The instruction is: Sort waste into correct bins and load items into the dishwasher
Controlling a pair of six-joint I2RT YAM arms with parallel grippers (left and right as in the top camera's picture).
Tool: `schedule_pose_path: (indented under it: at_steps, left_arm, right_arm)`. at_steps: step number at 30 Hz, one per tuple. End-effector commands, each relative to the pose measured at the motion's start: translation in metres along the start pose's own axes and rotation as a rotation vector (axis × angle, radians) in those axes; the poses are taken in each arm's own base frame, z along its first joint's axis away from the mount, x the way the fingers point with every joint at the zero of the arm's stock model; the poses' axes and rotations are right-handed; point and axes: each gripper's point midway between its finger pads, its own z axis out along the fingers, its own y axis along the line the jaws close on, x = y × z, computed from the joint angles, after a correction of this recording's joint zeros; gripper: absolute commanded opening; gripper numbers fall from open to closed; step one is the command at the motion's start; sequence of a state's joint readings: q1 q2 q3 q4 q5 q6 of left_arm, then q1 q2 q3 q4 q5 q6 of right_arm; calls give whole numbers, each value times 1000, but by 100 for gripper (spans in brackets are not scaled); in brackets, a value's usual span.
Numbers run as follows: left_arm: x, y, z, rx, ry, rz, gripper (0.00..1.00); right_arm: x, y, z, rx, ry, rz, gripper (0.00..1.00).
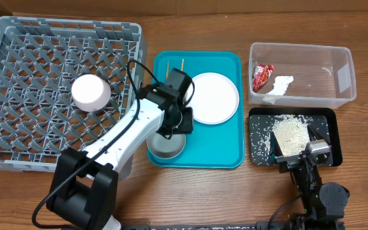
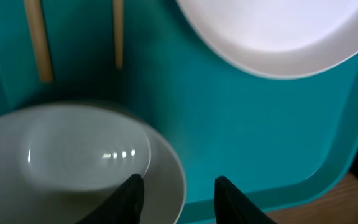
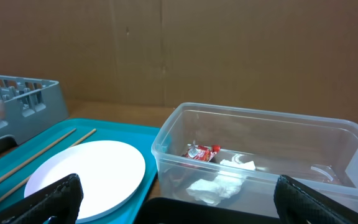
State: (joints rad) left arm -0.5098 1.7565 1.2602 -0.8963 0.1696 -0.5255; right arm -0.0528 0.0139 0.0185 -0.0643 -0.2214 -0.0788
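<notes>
My left gripper [image 1: 180, 121] [image 2: 179, 190] is open over the teal tray, with its fingers on either side of the rim of a pale grey bowl [image 1: 165, 148] [image 2: 73, 155]. A round white plate [image 1: 214, 97] [image 2: 278, 31] [image 3: 86, 171] and two chopsticks [image 1: 174, 64] [image 2: 38, 40] lie on the same tray. A white cup [image 1: 91, 92] sits upside down in the grey dish rack [image 1: 18, 140]. The clear tub [image 1: 302, 99] [image 3: 260, 134] holds a red wrapper [image 1: 261, 76] [image 3: 202, 152] and a tissue [image 1: 278, 85] [image 3: 219, 183]. The black tray [image 1: 324, 124] holds rice scraps [image 1: 291, 134]. My right gripper [image 1: 299, 156] [image 3: 188, 208] is open and empty at the black tray's front edge.
The teal serving tray [image 1: 225, 153] [image 2: 247, 124] lies between the rack and the bins. The rack's corner shows at the left of the right wrist view [image 3: 17, 99]. A cardboard wall stands behind the table. Bare wood runs along the table's front.
</notes>
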Motion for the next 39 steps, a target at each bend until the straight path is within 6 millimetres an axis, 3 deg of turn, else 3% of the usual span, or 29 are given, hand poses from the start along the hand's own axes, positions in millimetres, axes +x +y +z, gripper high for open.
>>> schedule_pose_path:
  at_steps: [1,5,6,7,8,9,10,12,14,19,25,30,37,39]
  left_arm:
    - [-2,14,-8,-70,-16,-22,39]
    - [-16,26,-31,-55,-61,-44,38]
    - [-22,28,-39,-44,-88,-50,45]
    - [-28,29,-45,-35,-110,-56,61]
    - [-34,28,-50,-15,-134,-63,89]
    - [-41,24,-54,22,-157,-63,100]
    - [-48,20,-57,54,-178,-42,100]
    - [-59,13,-56,92,-212,23,75]
    - [-68,18,-50,52,-237,32,65]
    - [-88,49,-21,-148,-275,35,67]
    - [-112,56,14,-154,-296,63,67]
    - [-117,60,41,-165,-275,77,61]
    - [-111,72,66,-201,-220,68,31]
    - [-111,73,65,-201,-218,66,9]
  right_arm:
    - [1,-2,0,7,-7,-2,100]
    - [1,-2,0,7,-7,-2,100]
    - [1,-2,0,7,-7,-2,100]
    - [1,-2,0,7,-7,-2,100]
    - [1,-2,0,7,-7,-2,100]
    - [1,-2,0,7,-7,-3,100]
    - [1,-2,0,7,-7,-2,100]
    - [1,-2,0,7,-7,-2,100]
    - [1,-2,0,7,-7,-2,100]
    - [1,-2,0,7,-7,-2,100]
    - [1,-2,0,7,-7,-2,100]
    - [1,-2,0,7,-7,-2,100]
    - [1,-2,0,7,-7,-2,100]
    - [1,-2,0,7,-7,-2,100]
